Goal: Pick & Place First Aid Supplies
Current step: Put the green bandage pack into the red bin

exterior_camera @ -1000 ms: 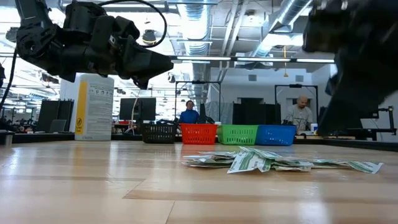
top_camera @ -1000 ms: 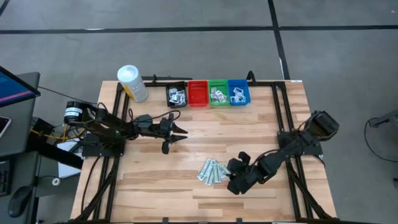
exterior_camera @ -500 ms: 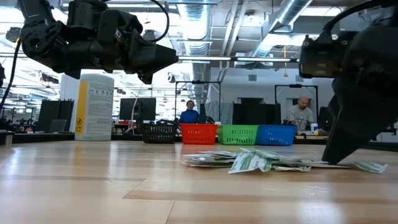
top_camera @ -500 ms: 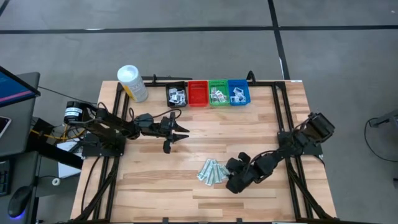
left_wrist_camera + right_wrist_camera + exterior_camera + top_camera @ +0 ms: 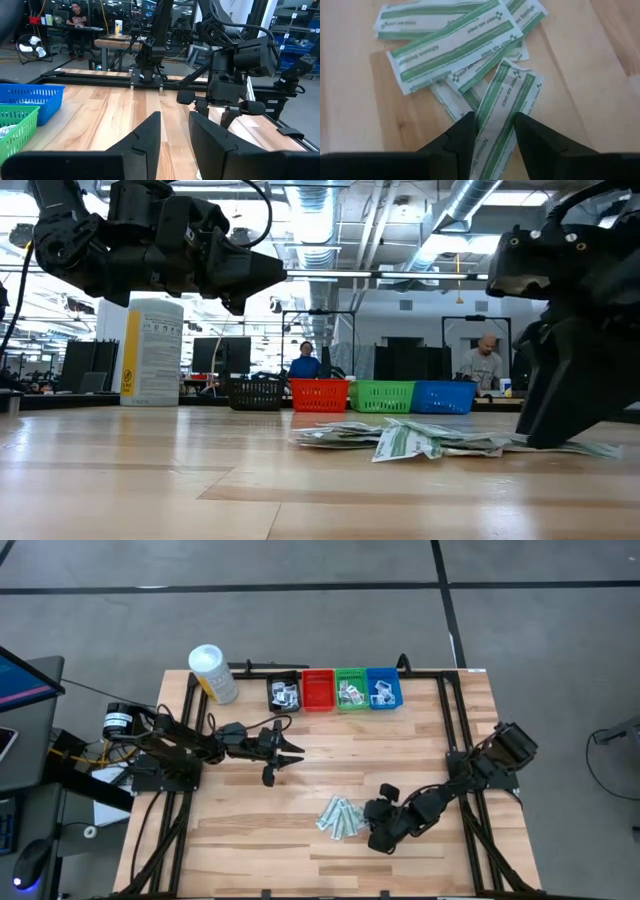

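A white canister (image 5: pixel 212 673) stands at the table's (image 5: pixel 300 840) back left corner. The left gripper (image 5: pixel 290 754) hangs above the table left of centre, its fingers (image 5: pixel 145 132) a narrow gap apart and holding nothing. Along the back edge sit four bins (image 5: pixel 335 689), three with packets inside. The green strips (image 5: pixel 340 815) lie fanned in a pile at front centre. The right gripper (image 5: pixel 492 131) is down at the pile's right edge, its slightly parted fingers (image 5: pixel 532 132) straddling one strip (image 5: pixel 502 107); whether they grip it is unclear.
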Available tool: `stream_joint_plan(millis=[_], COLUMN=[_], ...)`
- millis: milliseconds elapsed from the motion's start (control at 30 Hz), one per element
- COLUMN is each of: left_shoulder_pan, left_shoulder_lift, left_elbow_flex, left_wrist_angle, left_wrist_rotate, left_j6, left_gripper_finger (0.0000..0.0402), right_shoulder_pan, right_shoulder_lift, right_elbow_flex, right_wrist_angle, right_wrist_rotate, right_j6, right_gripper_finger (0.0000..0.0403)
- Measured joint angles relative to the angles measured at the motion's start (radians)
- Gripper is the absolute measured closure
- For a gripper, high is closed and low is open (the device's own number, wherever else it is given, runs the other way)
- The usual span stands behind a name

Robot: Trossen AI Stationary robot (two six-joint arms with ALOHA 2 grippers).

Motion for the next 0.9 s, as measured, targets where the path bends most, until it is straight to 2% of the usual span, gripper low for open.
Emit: stream_joint_plan(millis=[467,633,900], left_shoulder_pan=[0.000,0.000,0.000], left_shoulder_lift=[0.000,0.000,0.000], left_elbow_flex=[0.000,0.000,0.000], left_wrist_angle=[-0.001,-0.002,-0.002], left_wrist_rotate=[0.000,0.000,0.000], left_j6=[0.000,0.000,0.000], left_gripper_finger=[0.0300,0.0300,0.0300], right_shoulder_pan=[-0.032,-0.034,-0.033], right_shoulder_lift=[-0.003,-0.030,-0.133], right_elbow_flex=[0.030,0.052,0.057], right_wrist_angle=[-0.021,-0.049,-0.075], right_wrist_rotate=[-0.006,-0.028,-0.001], right_j6=[0.002,-0.043,-0.072], right_gripper_finger=[0.0329,0.0332,0.0332])
